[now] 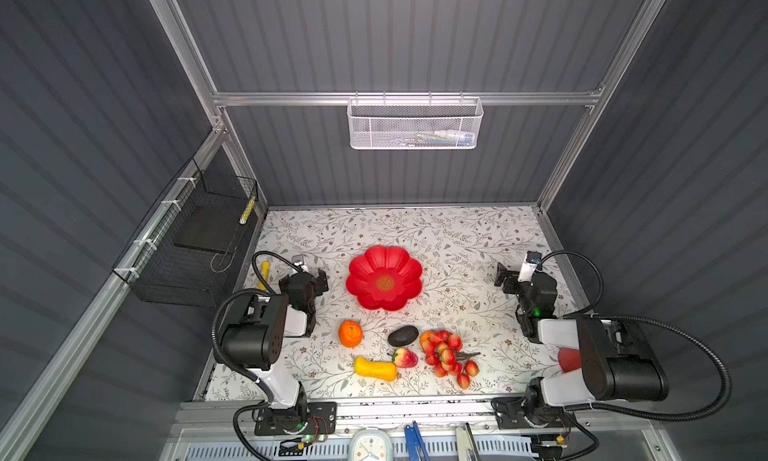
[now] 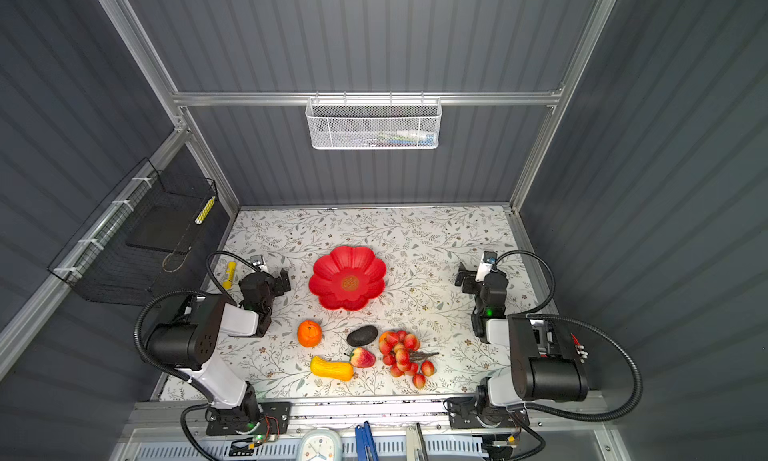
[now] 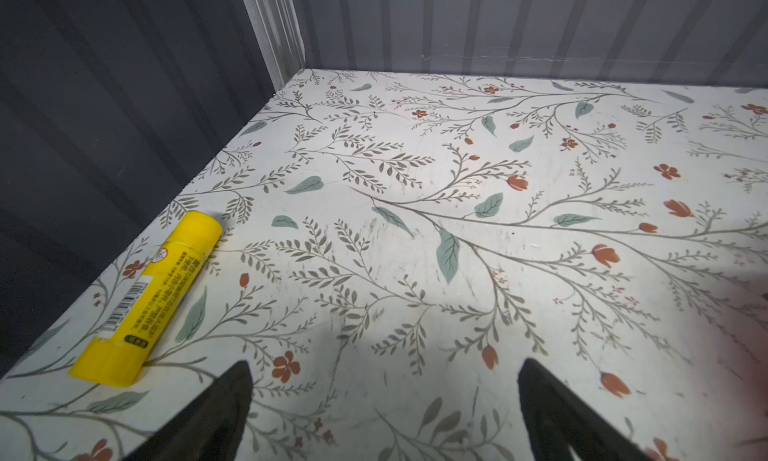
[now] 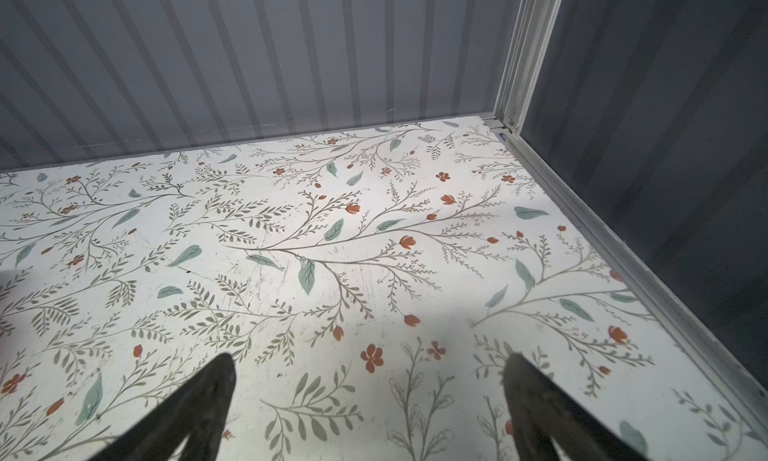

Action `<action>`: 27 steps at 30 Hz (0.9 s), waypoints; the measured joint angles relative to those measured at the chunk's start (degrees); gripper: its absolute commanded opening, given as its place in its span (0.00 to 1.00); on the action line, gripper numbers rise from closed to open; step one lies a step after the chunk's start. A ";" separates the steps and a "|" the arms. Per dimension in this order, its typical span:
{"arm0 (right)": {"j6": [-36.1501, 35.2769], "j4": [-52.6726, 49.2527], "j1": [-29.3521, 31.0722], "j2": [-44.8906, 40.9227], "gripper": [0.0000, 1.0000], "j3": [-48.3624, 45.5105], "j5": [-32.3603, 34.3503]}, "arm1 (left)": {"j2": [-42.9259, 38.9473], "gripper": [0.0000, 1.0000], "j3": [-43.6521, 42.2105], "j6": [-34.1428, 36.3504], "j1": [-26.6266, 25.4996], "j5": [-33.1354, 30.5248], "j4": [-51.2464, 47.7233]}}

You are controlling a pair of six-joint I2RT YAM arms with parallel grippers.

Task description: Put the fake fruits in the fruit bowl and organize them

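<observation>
Nothing done yet — the fruit bowl (image 1: 365, 268) stood empty, all fake fruits (image 1: 402, 335) lay on the table (image 1: 457, 238) nearby; left gripper (image 3: 384, 367) and right gripper (image 4: 370, 361) gaped, holding nothing.

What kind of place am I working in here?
Probably an enclosed robot test booth, not a home kitchen: grey ribbed wall panels on an aluminium frame, a floral-papered table, and a white mesh basket and black wire basket hung on the walls.
</observation>
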 measured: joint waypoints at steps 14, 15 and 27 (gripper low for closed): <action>0.00 -0.02 0.02 0.00 0.99 0.00 -0.35 | 0.00 1.00 0.00 0.00 0.00 0.00 -0.07; 0.00 -0.04 0.02 0.00 0.99 0.00 -0.35 | 0.00 1.00 0.00 0.00 0.00 0.00 -0.09; 0.35 -2.93 0.02 -1.79 0.99 0.24 0.92 | -0.02 1.00 0.00 0.02 0.00 0.07 -0.07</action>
